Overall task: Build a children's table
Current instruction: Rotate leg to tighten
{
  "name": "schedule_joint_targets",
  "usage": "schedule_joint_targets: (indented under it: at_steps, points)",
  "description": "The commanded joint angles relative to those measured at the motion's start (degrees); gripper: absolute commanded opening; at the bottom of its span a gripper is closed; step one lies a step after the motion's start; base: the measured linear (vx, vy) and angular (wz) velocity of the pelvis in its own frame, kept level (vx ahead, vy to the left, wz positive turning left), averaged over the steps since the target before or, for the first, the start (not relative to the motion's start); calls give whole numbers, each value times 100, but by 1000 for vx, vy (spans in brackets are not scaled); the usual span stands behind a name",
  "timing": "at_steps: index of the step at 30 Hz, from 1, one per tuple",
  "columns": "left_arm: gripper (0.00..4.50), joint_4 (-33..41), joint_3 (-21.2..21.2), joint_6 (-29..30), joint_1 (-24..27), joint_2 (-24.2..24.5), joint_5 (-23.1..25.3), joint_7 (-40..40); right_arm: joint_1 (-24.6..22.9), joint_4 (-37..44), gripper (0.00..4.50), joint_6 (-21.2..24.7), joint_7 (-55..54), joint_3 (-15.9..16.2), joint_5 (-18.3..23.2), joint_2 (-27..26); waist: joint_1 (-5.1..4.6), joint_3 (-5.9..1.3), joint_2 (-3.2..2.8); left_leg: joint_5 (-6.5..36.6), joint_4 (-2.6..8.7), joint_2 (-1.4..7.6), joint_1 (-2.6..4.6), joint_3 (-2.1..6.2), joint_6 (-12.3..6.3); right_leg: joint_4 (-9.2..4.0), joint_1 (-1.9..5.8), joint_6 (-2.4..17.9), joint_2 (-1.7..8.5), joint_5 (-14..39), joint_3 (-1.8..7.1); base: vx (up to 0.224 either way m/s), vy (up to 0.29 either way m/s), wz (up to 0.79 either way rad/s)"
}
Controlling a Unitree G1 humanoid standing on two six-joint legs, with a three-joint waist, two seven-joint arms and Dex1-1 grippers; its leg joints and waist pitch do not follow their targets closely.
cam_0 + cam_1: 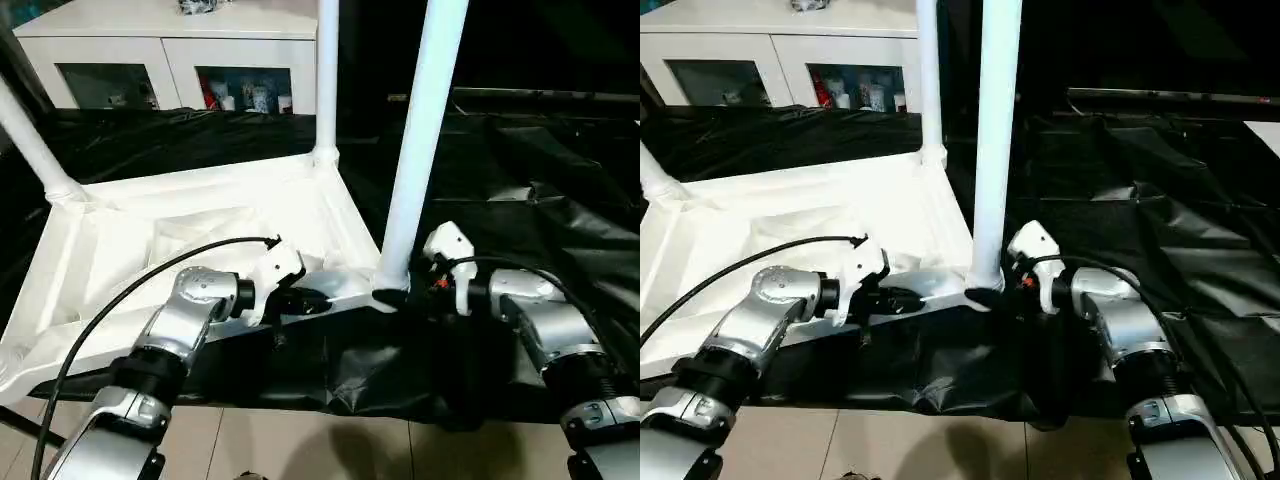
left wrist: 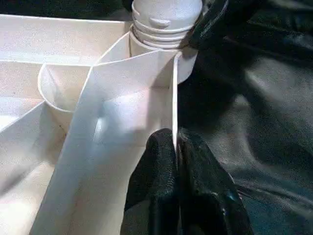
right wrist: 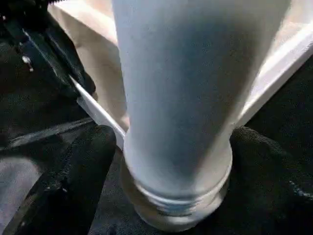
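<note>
A crinkled black plastic sheet (image 1: 520,190) covers the work surface from the near edge to the far side, lying in folds and creases on the right. Its near edge hangs over a light tiled floor (image 1: 300,445) seen along the near side. At the far left stands a white cabinet with two glass doors (image 1: 165,60); small items of mixed colour (image 1: 245,97) sit behind the right-hand pane and cannot be identified. A small dark item (image 1: 205,6) rests on the cabinet top. A dark horizontal bar (image 1: 545,97) runs along the far right.

The tabletop (image 1: 200,230) lies upside down on a sheet (image 1: 520,200). Three legs (image 1: 420,140) stand in its corners. A cabinet (image 1: 170,60) stands behind.
</note>
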State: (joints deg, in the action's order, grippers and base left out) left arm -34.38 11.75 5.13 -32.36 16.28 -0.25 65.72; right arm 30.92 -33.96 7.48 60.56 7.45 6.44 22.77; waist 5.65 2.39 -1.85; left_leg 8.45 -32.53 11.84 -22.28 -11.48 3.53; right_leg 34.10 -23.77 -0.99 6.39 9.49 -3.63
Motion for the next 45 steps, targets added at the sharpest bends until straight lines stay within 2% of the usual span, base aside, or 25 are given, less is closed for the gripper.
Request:
schedule_joint_targets:
  at_steps: [1,2,3,5,6,8,13,18,23,24,25,26,28,29,30,32,33,34,37,40,41,42,43,45]
  points:
    - [0,241,-59,-82,8,-84,-356,126,-35,89,390,98,47,34,-15,-25,12,-357,125,1605,329,114,102,35,-303,-403,271,1234,155,1604,154,0,0,0]
    - [0,241,-59,-82,8,-84,-356,126,-35,89,390,98,47,34,-15,-25,14,-359,119,1604,332,119,105,39,-298,-402,270,1231,157,1606,154,0,0,0]
    - [0,274,-63,-58,18,-78,-347,92,-8,23,375,126,27,3,4,-69,8,-361,181,1562,325,112,96,29,-314,-401,274,1225,144,1556,153,0,0,0]
    - [0,299,-78,-33,21,-73,-351,72,40,-59,356,98,10,2,-3,-94,22,-364,149,1499,322,115,97,35,-322,-390,268,1227,159,1546,154,0,0,0]
    - [0,309,-83,-24,23,-71,-351,72,49,-73,356,91,9,8,-2,-94,23,-368,151,1468,318,114,94,35,-319,-385,273,1231,161,1517,156,0,0,0]
    - [0,296,-98,-32,11,-74,-334,51,108,-150,326,86,-11,-24,56,-110,26,-373,169,1385,310,112,89,32,-346,-369,278,1260,153,1388,155,0,0,0]
    - [0,286,-118,-24,-16,-68,-335,45,138,-184,287,126,0,-99,150,-164,43,-370,165,1370,302,109,93,27,-378,-370,276,1253,160,1433,154,0,0,0]
    - [0,301,-131,2,-14,-33,-337,66,73,-193,277,141,9,-143,223,-246,43,-370,127,1411,308,109,98,31,-336,-377,275,1234,153,1449,154,0,0,0]
    - [0,287,-128,14,-16,-34,-320,37,33,-183,276,102,-108,-208,286,-347,40,-377,121,1429,306,105,98,34,-321,-368,281,1268,152,1380,149,0,0,0]
    - [0,162,-164,33,-86,-99,-242,-226,47,-296,276,47,-511,-349,293,-517,38,-373,123,1452,310,107,98,35,-312,-375,281,1265,153,1409,148,0,0,0]
    - [0,33,-203,32,-160,-178,-165,-507,92,-451,276,21,-964,-482,272,-674,34,-378,101,1445,309,111,100,37,-294,-364,270,1272,158,1384,156,0,0,0]
    - [0,-72,-220,43,-217,-251,-99,-726,128,-587,275,-19,-1362,-568,226,-806,-12,-370,108,1519,329,87,103,47,-191,-387,261,1236,162,1544,152,0,0,0]
    - [0,-145,-212,59,-255,-306,-30,-898,154,-693,275,-47,-1699,-607,154,-896,-47,-367,109,1594,341,87,117,57,-118,-408,261,1187,160,1678,149,0,0,0]
    - [0,-297,-192,65,-333,-411,90,-1207,201,-863,275,-46,-2236,-658,42,-1038,-47,-370,104,1621,343,94,119,64,-115,-409,268,1179,162,1678,148,0,0,0]
    - [0,-424,-175,77,-399,-515,173,-1449,234,-987,275,-86,-2684,-715,-39,-1174,-75,-357,85,1638,352,94,120,58,-84,-415,243,1166,148,1648,157,0,0,0]
    - [0,-624,-169,103,-512,-689,275,-1840,290,-1132,275,-113,-3291,-847,-62,-1399,-84,-378,87,1646,345,73,131,63,-19,-417,257,1138,157,1636,160,0,0,0]
    - [0,-816,-130,124,-624,-889,368,-2218,364,-1269,275,-60,-3930,-1015,-45,-1677,-73,-380,89,1617,342,76,133,60,-34,-418,261,1133,159,1587,160,0,0,0]
    - [0,-816,-130,124,-624,-889,368,-2218,364,-1269,275,-60,-3930,-1015,-45,-1677,-81,-377,85,1595,338,74,130,51,-48,-413,245,1139,152,1526,169,0,0,0]
    - [0,-983,-63,60,-726,-1123,446,-2554,461,-1404,275,-121,-4489,-1081,-112,-2024,-69,-386,70,1555,332,63,118,52,-91,-412,265,1145,147,1385,158,0,0,0]
    - [0,-1015,-16,-83,-767,-1252,473,-2546,524,-1452,275,-355,-4490,-982,-110,-2243,-56,-377,68,1708,350,67,127,60,-102,-435,267,1091,156,1551,147,0,0,0]
    - [0,-1021,0,-133,-773,-1258,479,-2517,531,-1453,275,-427,-4440,-954,-119,-2272,-62,-372,71,1794,354,67,127,61,-97,-452,263,1055,157,1646,146,0,0,0]
    - [0,-993,7,-192,-756,-1241,446,-2373,530,-1427,275,-561,-4356,-952,-112,-2281,-64,-372,113,1816,355,69,128,58,-104,-458,263,1041,158,1684,146,0,0,0]
    - [0,-973,4,-221,-743,-1230,421,-2276,528,-1410,310,-640,-4318,-959,-103,-2280,-56,-376,91,1780,355,72,121,65,-113,-447,269,1037,168,1673,150,0,0,0]
    - [0,-919,18,-295,-704,-1161,389,-2130,559,-1384,345,-686,-4094,-1010,-4,-2220,-58,-380,97,1695,353,69,104,66,-148,-431,280,1050,161,1550,150,0,0,0]
